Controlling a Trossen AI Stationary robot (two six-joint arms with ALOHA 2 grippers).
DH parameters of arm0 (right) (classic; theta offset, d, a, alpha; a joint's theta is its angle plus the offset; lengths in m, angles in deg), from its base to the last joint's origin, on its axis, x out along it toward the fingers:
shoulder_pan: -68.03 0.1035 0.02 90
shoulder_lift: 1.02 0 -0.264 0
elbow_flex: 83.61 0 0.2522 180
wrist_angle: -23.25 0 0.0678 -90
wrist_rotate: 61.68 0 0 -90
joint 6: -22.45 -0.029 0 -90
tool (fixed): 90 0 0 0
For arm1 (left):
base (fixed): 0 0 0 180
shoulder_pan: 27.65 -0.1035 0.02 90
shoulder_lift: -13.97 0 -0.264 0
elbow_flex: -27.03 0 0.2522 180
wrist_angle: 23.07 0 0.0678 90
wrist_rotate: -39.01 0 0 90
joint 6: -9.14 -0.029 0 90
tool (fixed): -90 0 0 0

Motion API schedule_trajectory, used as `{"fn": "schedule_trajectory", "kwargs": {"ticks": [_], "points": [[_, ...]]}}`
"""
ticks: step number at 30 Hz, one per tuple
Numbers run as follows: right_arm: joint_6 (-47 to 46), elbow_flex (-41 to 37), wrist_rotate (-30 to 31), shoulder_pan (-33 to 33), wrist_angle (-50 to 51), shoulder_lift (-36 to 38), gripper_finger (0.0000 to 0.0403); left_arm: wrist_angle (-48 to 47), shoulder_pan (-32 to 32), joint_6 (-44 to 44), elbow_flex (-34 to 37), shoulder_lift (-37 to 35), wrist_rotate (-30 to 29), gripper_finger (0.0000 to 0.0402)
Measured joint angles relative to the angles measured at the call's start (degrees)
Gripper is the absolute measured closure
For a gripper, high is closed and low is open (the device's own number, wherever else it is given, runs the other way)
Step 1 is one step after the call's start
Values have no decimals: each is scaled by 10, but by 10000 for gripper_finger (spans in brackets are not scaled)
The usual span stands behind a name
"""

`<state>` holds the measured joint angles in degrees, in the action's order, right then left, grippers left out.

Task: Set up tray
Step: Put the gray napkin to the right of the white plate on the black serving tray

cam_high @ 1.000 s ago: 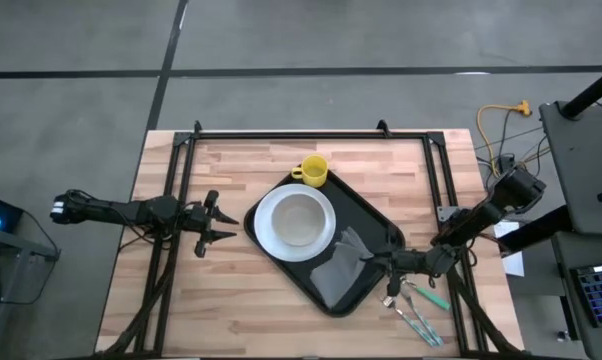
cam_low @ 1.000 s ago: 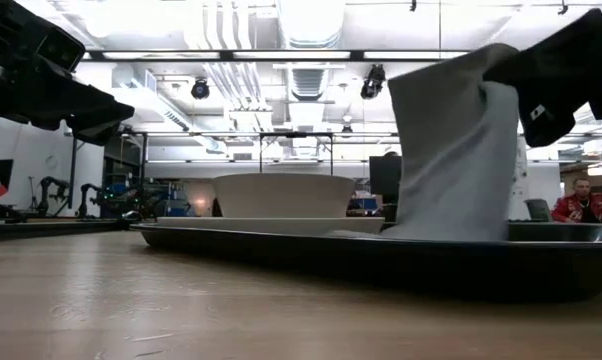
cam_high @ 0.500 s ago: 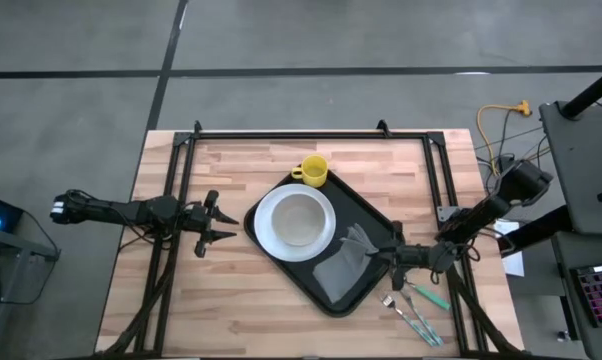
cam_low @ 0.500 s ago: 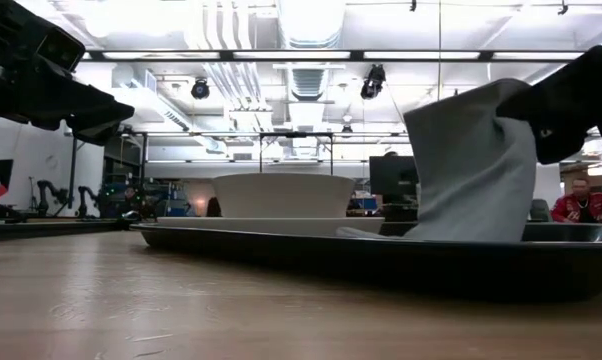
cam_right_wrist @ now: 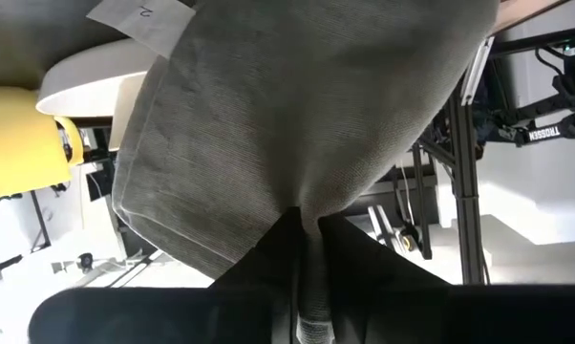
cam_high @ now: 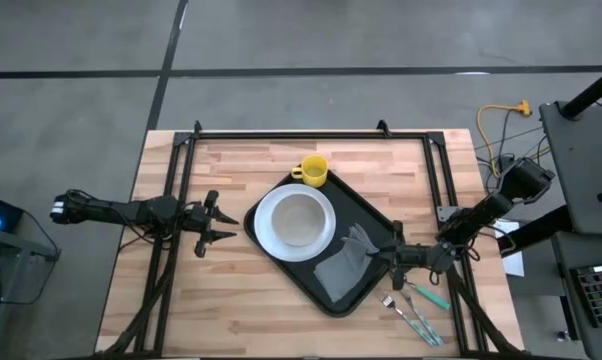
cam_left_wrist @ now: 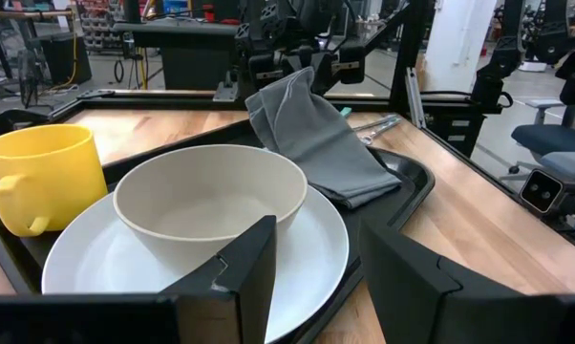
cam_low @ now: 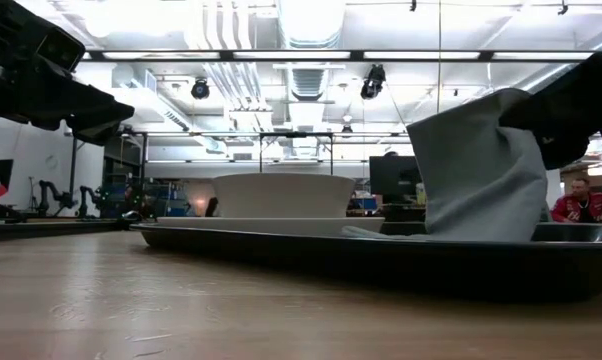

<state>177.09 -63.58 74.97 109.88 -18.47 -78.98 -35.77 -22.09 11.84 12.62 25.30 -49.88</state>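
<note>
One right claw [cam_high: 373, 252] pinching grey napkin [cam_high: 341, 262] – tray [cam_high: 373, 215] – "TROSSEN" on frame

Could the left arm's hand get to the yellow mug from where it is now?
Probably yes. The left hand sits open beside the tray, off its left edge, and the yellow mug stands at the tray's far corner. Only the tray's rim and the edge of the white plate with its bowl lie between them.

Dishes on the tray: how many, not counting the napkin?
3. White plate mid-tray, bowl on it, yellow mug at the tray's far corner. Nothing seems hidden.
</note>
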Motion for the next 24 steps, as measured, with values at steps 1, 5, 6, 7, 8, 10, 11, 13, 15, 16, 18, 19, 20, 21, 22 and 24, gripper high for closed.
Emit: {"fn": "schedule_trajectory", "kwargs": {"ticks": [1,5,6,7,8,10,11,13,15,16,18,19,20,21,22,24], "points": [[0,0,0,0,0,0,376,0,0,0,0,0,0,266],[0,0,0,0,0,0,375,0,0,0,0,0,0,266],[2,0,0,0,0,0,375,0,0,0,0,0,0,266],[2,0,0,0,0,0,375,0,0,0,0,0,0,266],[4,0,1,0,0,0,374,0,0,0,0,0,0,266],[10,0,8,0,0,0,374,0,0,0,0,0,0,266],[14,0,12,0,0,0,374,0,0,0,0,0,0,266],[18,0,13,0,0,0,374,0,0,0,0,0,0,266],[18,0,13,0,0,0,374,0,0,0,0,0,0,266],[18,0,14,0,0,0,374,0,0,0,0,0,0,266],[19,0,14,0,0,0,374,0,0,0,0,0,0,266],[19,0,14,0,0,0,372,0,0,0,0,0,0,266],[20,0,15,0,0,0,369,0,0,0,0,0,0,266],[20,0,15,0,0,0,365,0,0,0,0,0,0,266],[20,0,15,0,0,0,358,0,0,0,0,0,0,266],[21,0,15,0,0,0,342,0,0,0,0,0,0,266]]}}
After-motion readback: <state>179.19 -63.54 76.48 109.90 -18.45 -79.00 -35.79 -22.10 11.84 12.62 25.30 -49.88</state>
